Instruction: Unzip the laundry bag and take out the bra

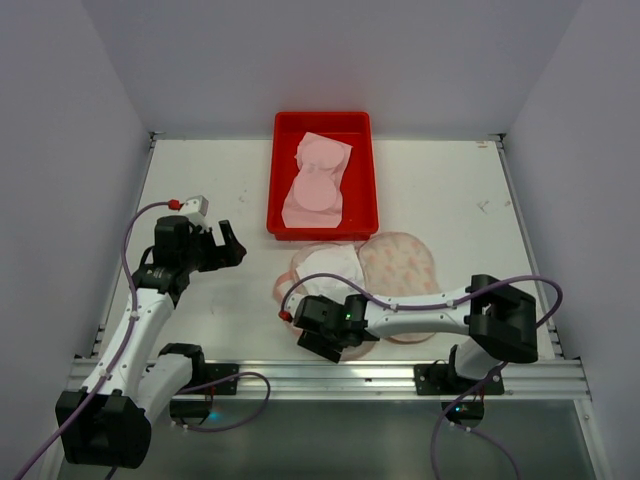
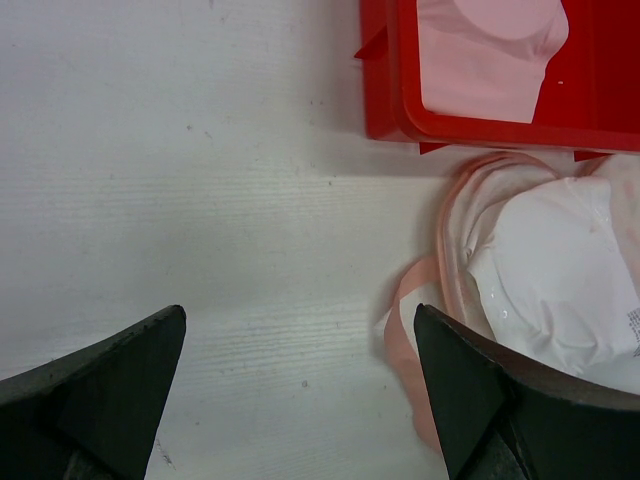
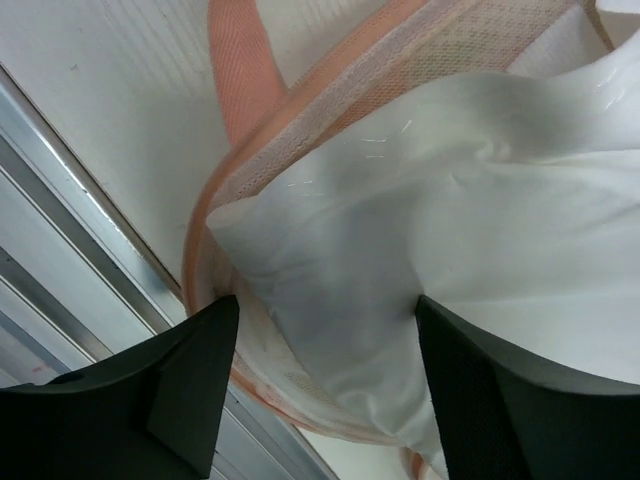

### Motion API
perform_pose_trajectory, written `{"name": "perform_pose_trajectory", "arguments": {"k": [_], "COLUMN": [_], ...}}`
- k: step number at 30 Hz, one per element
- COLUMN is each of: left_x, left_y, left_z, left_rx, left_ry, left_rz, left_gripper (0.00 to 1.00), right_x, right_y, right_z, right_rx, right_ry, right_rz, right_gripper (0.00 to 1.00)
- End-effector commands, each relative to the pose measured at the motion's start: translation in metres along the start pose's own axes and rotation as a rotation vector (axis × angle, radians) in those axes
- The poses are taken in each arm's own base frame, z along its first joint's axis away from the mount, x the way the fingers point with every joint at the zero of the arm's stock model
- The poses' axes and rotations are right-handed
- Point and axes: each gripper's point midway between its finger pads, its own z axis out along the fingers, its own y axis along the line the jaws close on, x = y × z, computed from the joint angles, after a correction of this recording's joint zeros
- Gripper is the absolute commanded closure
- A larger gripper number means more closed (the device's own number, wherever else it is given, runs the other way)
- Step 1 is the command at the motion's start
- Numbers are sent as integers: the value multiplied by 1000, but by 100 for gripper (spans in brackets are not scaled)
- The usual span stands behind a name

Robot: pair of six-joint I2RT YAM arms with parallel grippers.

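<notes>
On the white tabletop point(image 1: 450, 190), at lower centre, the right gripper point(image 3: 320, 390) is seen with jaws spread wide, straddling white fabric point(image 3: 450, 200) in the opened, orange-printed laundry bag point(image 1: 400, 265), probably to draw it out; nothing is pinched. At left, the left gripper point(image 2: 300, 390) is held with jaws apart, empty. Beyond, the pale pink two-cupped bra point(image 1: 318, 180) lies in the red tray point(image 1: 372, 180).

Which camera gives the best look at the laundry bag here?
Top external: the laundry bag shows nearly whole, lying open on the near side of the red tray. Left wrist catches only its left end and pink trim; right wrist is a tight close-up of one edge.
</notes>
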Motion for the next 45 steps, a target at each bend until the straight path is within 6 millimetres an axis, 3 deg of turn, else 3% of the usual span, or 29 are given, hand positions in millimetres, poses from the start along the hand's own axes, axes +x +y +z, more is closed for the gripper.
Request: {"name": "perform_pose_trajectory", "arguments": {"k": [1,2,3,6,10,16,22,26,34,37,40,41,42,45], "left_x": [-4,-3,-3,-3,-4,-3,-3,-3,-3,-2,-2,-2,-2,-1], "left_y": [-2,-1,-1,-1,-1,-1,-1,-1,-2,-1,-1,-1,-1,-1], "left_z": [-1,-1,-1,-1,-1,-1,-1,-1,-1,0,0,0,0,1], "left_rx": [16,15,14,13,14,14,15,16,19,18,17,17,17,15], "left_ry": [-22,-19,-20,-22,-23,-16,-18,-17,-18,-14,-11,-9,-9,-8], "left_rz": [7,7,7,7,7,6,6,8,8,7,7,6,6,6], "left_gripper": [0,0,0,0,0,0,0,0,0,0,0,0,0,0], "right_x": [-20,-23,-24,-32,-38,-54,-74,-100,-145,-170,-189,-190,-207,-230], "right_y": [-2,-2,-4,-9,-16,-31,-77,-107,-197,-240,-274,-291,-299,-327], "right_z": [2,1,1,-5,-17,-62,-143,-206,-320,-376,-418,-446,-437,-426], "right_rx": [39,44,49,75,106,138,308,396,638,788,928,987,999,986], "right_ry": [-48,-54,-57,-87,-106,-170,-296,-468,-752,-905,-973,-1006,-981,-901], "right_rz": [25,22,22,24,32,48,76,95,55,45,-5,11,-41,-62], "right_gripper": [30,33,52,83,99,100,100,100,100,100,100,100,100,100]}}
